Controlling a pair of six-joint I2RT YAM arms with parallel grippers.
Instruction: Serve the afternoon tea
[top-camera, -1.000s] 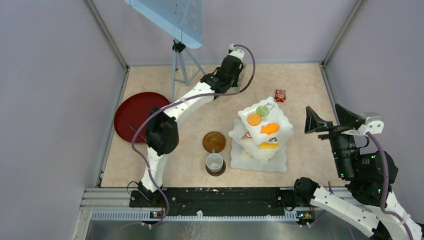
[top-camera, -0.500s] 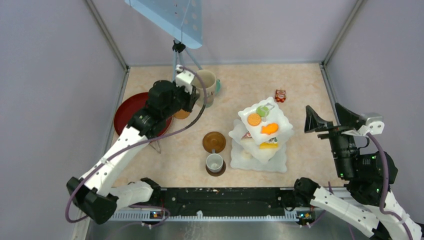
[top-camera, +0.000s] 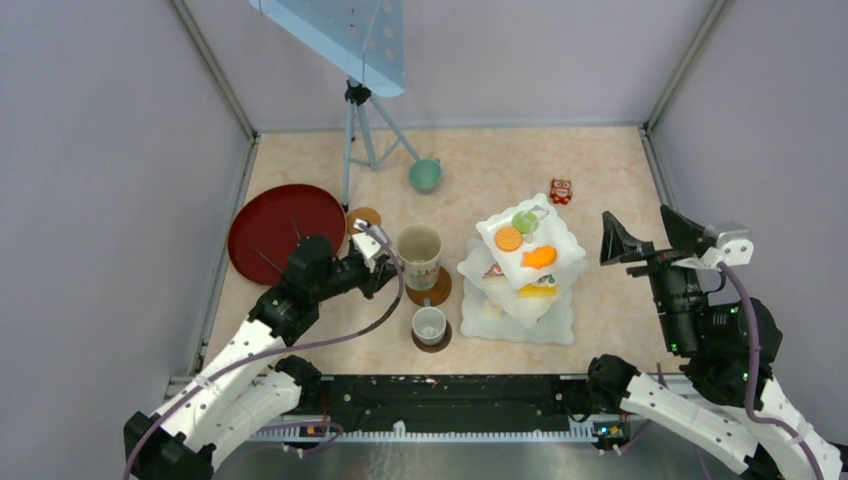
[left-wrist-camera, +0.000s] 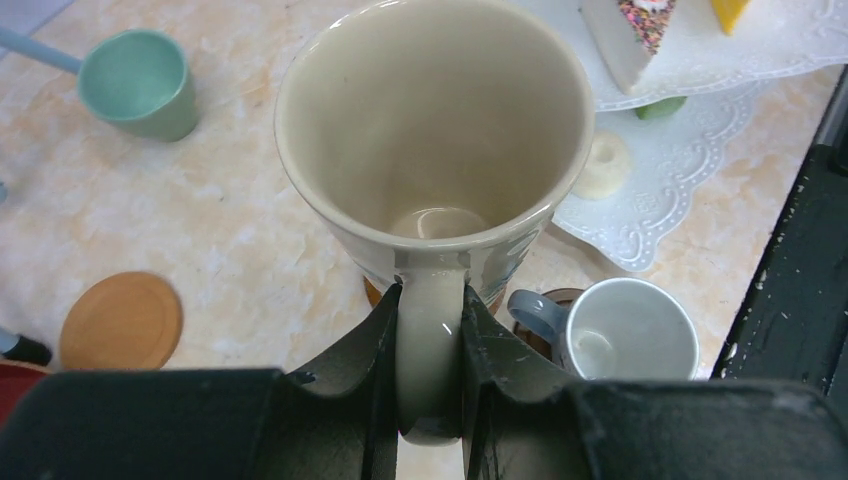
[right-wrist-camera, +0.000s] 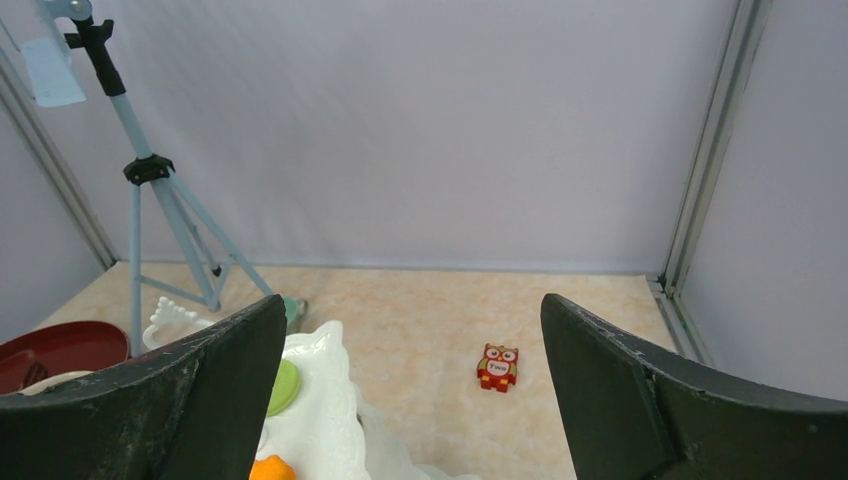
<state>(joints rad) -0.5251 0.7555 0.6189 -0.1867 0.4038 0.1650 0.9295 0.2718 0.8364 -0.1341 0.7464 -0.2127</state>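
Observation:
My left gripper (top-camera: 392, 264) is shut on the handle of the tall beige mug (top-camera: 420, 254), which is upright over a brown coaster (top-camera: 436, 288); I cannot tell if the two touch. In the left wrist view the fingers (left-wrist-camera: 385, 330) clamp the handle of the beige mug (left-wrist-camera: 430, 130). The small grey mug (top-camera: 429, 324) stands on a second coaster just in front. The teal mug (top-camera: 425, 175) stands at the back. A third coaster (top-camera: 364, 217) lies bare by the tray. The white three-tier stand (top-camera: 563, 262) holds toy cakes. My right gripper (top-camera: 641, 238) is open and empty, right of the stand.
A round dark-red tray (top-camera: 270, 228) with tongs lies at the left. A blue tripod (top-camera: 356, 130) stands at the back. A red owl toy (top-camera: 560, 191) lies behind the stand and also shows in the right wrist view (right-wrist-camera: 497, 366). Walls enclose the table on three sides.
My left arm has carried the beige mug from the back of the table, past the tray, to the middle coaster. The teal mug now shows at the back. The right arm barely moved.

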